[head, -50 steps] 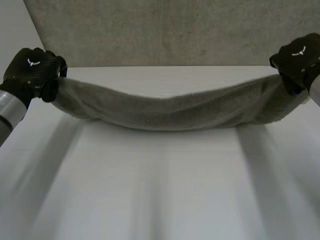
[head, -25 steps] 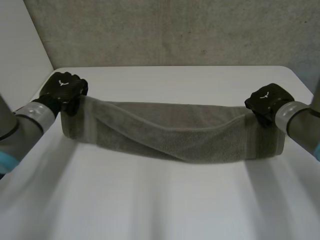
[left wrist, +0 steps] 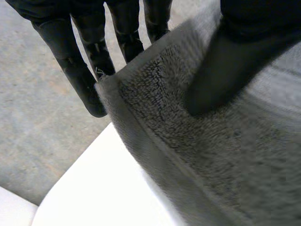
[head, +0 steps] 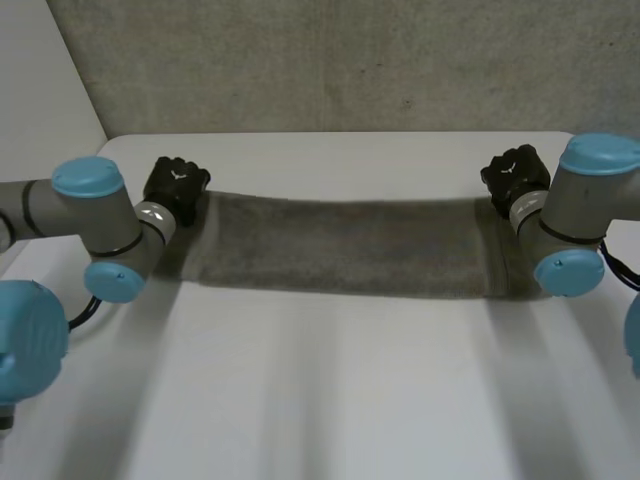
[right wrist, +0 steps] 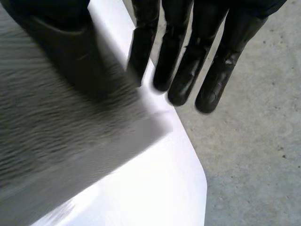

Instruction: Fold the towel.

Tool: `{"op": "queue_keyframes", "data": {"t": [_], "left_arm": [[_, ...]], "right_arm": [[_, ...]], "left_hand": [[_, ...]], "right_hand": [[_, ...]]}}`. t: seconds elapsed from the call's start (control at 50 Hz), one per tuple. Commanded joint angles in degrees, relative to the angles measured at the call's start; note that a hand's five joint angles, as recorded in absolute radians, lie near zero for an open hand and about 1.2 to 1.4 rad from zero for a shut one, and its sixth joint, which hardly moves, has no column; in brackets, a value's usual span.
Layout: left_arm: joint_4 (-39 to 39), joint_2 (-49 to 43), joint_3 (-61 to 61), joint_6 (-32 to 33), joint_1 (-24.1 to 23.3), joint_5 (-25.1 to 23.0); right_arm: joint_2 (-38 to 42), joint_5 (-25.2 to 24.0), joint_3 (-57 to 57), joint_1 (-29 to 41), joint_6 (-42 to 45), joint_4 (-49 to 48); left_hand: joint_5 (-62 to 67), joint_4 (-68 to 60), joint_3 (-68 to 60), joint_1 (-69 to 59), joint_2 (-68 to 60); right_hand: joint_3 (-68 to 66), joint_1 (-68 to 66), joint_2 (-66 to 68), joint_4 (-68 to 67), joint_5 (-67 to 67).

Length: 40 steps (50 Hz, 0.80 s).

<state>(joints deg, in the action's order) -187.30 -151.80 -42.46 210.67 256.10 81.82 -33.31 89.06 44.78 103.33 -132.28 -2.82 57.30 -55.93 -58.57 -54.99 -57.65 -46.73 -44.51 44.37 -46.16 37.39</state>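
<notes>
Near worktop: plain white flat worktop (head: 330, 380), bare surface toward the camera.
Left arm: grey-jointed arm with light-blue caps (head: 90, 215), reaching in from the left side and bent toward the cloth's left end.
Right arm: matching grey arm with light-blue caps (head: 585, 200), reaching in from the right side toward the cloth's right end.
Towel: long grey terry-cloth towel (head: 350, 245), folded into a narrow band. It lies flat across the far half of the worktop and spans from one hand to the other.
Left hand: black hand (head: 176, 182) at the towel's far-left corner.
Left hand, wrist view: straight fingers (left wrist: 70, 61) run beneath the corner with their tips poking out past the hem. The thumb (left wrist: 225, 70) bears down on the pile from above, so the corner is pinched between them.
Right hand: black hand (head: 515, 175) at the towel's far-right corner.
Right hand, wrist view: straight fingers (right wrist: 188, 70) reach out beyond the corner. The thumb (right wrist: 61, 42) sits on top of the cloth, which is no longer clamped between thumb and fingers.
Towel edges: the band looks even along its length in the head view, and both short ends sit close beside the wrists.
Far edge: the worktop's rear edge runs just behind both hands.
Beyond: speckled grey surface (head: 350, 60) past the worktop.
</notes>
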Motion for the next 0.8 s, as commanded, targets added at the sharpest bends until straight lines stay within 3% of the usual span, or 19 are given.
{"op": "queue_keyframes", "data": {"t": [0.02, 0.18, 0.24, 0.28, 0.4, 0.44, 0.58, 0.8], "left_arm": [[3.2, -1.7, 3.8, 0.4, -1.7, 2.2], [4.4, 2.0, 2.2, -0.8, -1.7, 5.1], [4.6, 5.8, -0.9, -2.4, -1.6, 4.8], [4.0, 10.9, -5.2, -5.3, -1.4, 4.4], [2.2, 19.4, -14.0, -9.8, -1.4, 3.9], [-1.5, 25.7, -22.0, -11.1, -1.3, 2.5], [-10.7, 35.8, -37.9, -11.5, -1.3, -0.8], [-15.5, 44.4, -54.9, -14.6, -1.7, -1.3]], "right_arm": [[1.9, 0.5, -2.2, 0.3, -0.3, 0.1], [-4.1, 0.5, 0.5, 0.2, -7.2, -0.3], [-10.4, 0.2, 4.5, -0.1, -10.6, -0.7], [-17.5, -0.2, 9.1, -0.4, -12.1, -0.7], [-25.1, -0.3, 16.4, -0.5, -11.6, 0.9], [-28.7, -1.0, 21.6, -0.5, -11.1, 4.4], [-31.5, -1.7, 29.5, -0.6, -11.7, 11.4], [-30.6, -8.3, 40.0, -4.9, -12.2, 7.9]], "left_hand": [[-57.1, 45.7, 48.4, 44.8, 47.4], [-57.1, 45.7, 48.4, 44.8, 47.4], [-56.6, 45.2, 47.8, 44.3, 46.9], [-55.6, 44.2, 46.8, 43.3, 45.9], [-55.4, 44.0, 46.7, 43.1, 45.8], [-55.1, 43.7, 46.3, 42.8, 45.4], [-55.6, 44.2, 46.8, 43.3, 45.9], [-55.9, 44.5, 47.2, 43.6, 46.3]], "right_hand": [[36.7, 34.5, -34.4, 36.2, -37.4], [36.7, 34.5, -34.4, 36.2, -37.4], [36.7, 34.5, -34.4, 36.2, -37.4], [36.7, 34.5, -34.4, 36.2, -37.4], [36.7, 34.5, -34.4, 36.2, -37.4], [36.7, 34.5, -34.4, 36.2, -37.4], [34.3, 32.1, -32.0, 33.8, -35.0], [24.2, 22.0, -21.8, 23.6, -24.9]]}}
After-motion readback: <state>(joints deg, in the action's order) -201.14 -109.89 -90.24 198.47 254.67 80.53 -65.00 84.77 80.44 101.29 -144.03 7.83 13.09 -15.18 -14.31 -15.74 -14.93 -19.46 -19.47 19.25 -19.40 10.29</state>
